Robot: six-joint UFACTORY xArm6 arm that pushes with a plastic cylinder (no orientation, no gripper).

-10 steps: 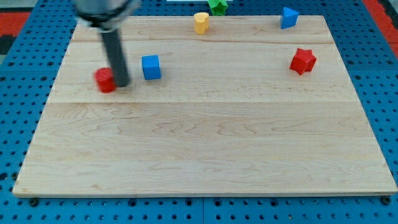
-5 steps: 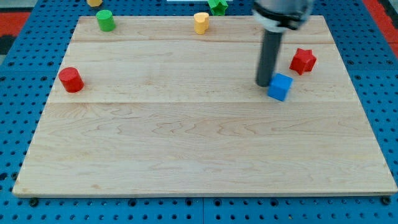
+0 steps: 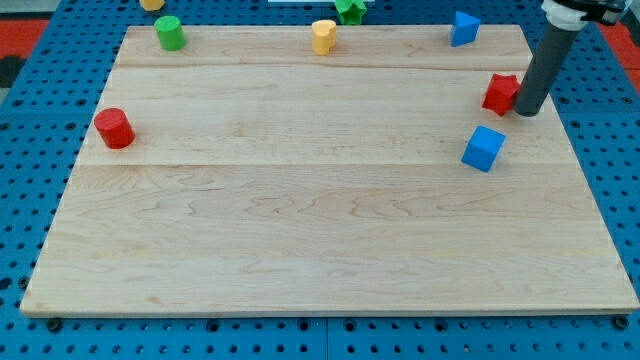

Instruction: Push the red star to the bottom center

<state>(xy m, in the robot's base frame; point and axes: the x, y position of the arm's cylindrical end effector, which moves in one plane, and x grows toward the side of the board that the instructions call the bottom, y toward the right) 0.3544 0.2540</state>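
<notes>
The red star (image 3: 499,93) lies on the wooden board (image 3: 320,230) near its right edge, in the upper part of the view. My tip (image 3: 528,112) stands right against the star's right side and hides part of it. A blue cube (image 3: 483,148) lies just below and left of the star, a little apart from it.
A red cylinder (image 3: 114,128) lies at the left. A green cylinder (image 3: 169,32), a yellow block (image 3: 323,36) and a blue block (image 3: 464,27) lie along the top edge. A green star (image 3: 350,9) and a yellow block (image 3: 152,4) sit beyond the top edge.
My tip has swept from the left side of the board to the right, pushing the blue cube rightward, then moved round to the red star's right side. The star sits slightly further right.
</notes>
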